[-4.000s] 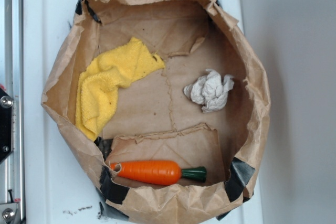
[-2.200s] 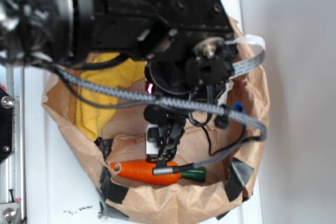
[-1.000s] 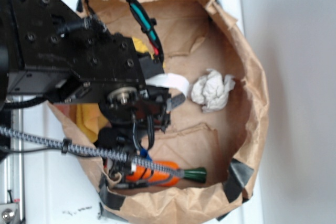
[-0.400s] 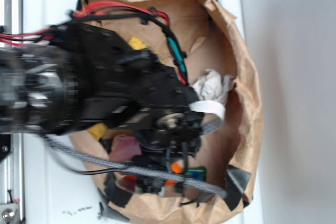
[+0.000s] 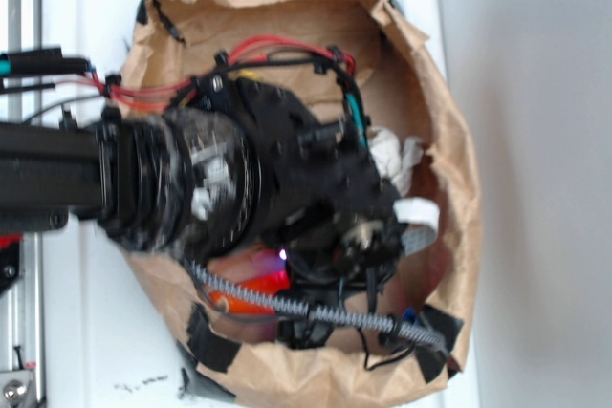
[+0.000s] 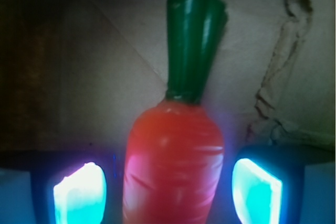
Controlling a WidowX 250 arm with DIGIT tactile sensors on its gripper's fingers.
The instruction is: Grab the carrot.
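Glossy ridged carrot point(image 6: 173, 166) between parted gripper point(image 6: 168, 192) fingers, gaps both sides.

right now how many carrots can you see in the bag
1. The carrot lies on the bag floor between the fingers, which stand apart. The arm hides much, so others could be covered.
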